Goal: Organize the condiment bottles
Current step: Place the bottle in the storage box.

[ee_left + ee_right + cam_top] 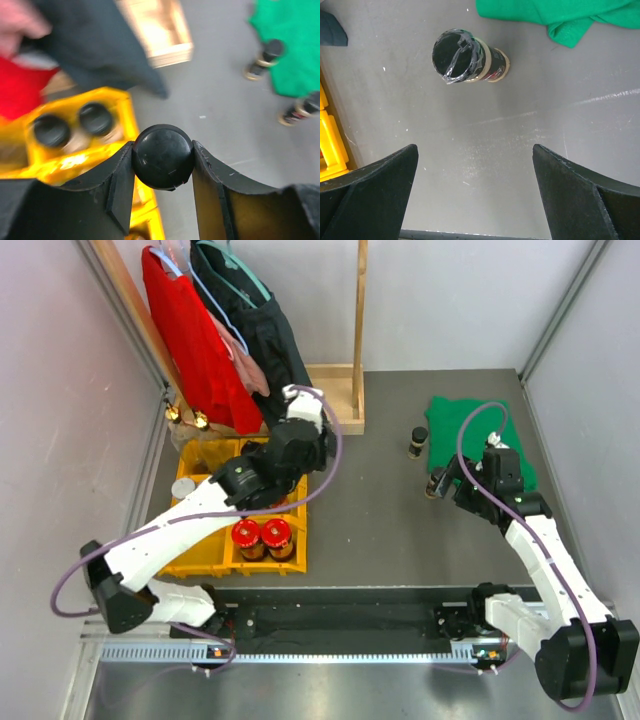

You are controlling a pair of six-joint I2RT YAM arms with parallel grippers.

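Here, our left pincer point(163, 148) grips a black-capped jar point(162, 165). Our right pincer point(474, 149) hangs wide open near a dark bottle point(465, 56) on the counter point(520, 125).

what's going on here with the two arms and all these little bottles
Two robot arms are sorting condiment bottles. The left hand is shut on a black-capped bottle, held at the edge of the yellow tray, where two red-lidded jars sit in a near compartment. The right hand is open and empty above the table, with a second black-capped bottle standing ahead of it near the green cloth.
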